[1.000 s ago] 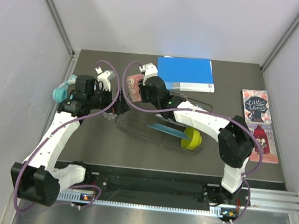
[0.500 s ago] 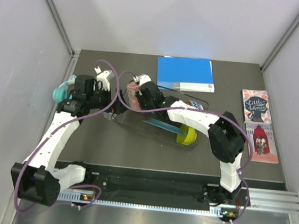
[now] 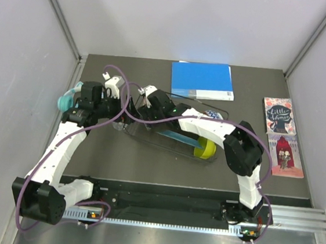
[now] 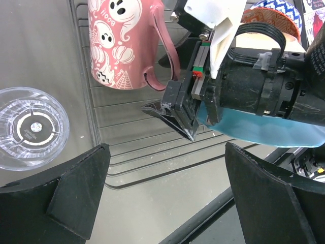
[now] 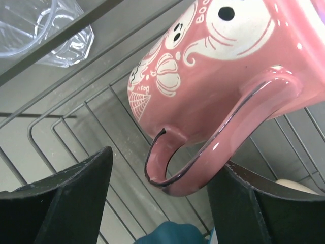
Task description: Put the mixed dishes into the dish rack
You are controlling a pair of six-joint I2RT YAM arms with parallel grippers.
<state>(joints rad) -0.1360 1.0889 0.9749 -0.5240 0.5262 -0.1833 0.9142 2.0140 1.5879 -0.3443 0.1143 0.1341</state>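
The pink mug (image 4: 119, 46) with white ghosts sits at the left end of the black wire dish rack (image 3: 167, 141). Its handle (image 5: 203, 162) lies between the fingers of my right gripper (image 5: 167, 160). That gripper is open, with a gap between its left finger and the handle. The teal plate (image 3: 179, 138) and the yellow-green bowl (image 3: 205, 149) are in the rack further right. The clear cup (image 4: 30, 127) stands on the table just outside the rack's left end. My left gripper (image 4: 166, 147) hangs open and empty over that end.
A blue book (image 3: 202, 79) lies at the back. Two picture books (image 3: 277, 115) lie at the right. Teal headphones (image 3: 66, 100) sit by the left wall. A blue-and-white patterned bowl (image 4: 274, 12) is behind the right wrist.
My right arm has carried the pink mug toward the front and down into the rack's left end. Its jaws have parted off the handle. The left arm has stayed where it was.
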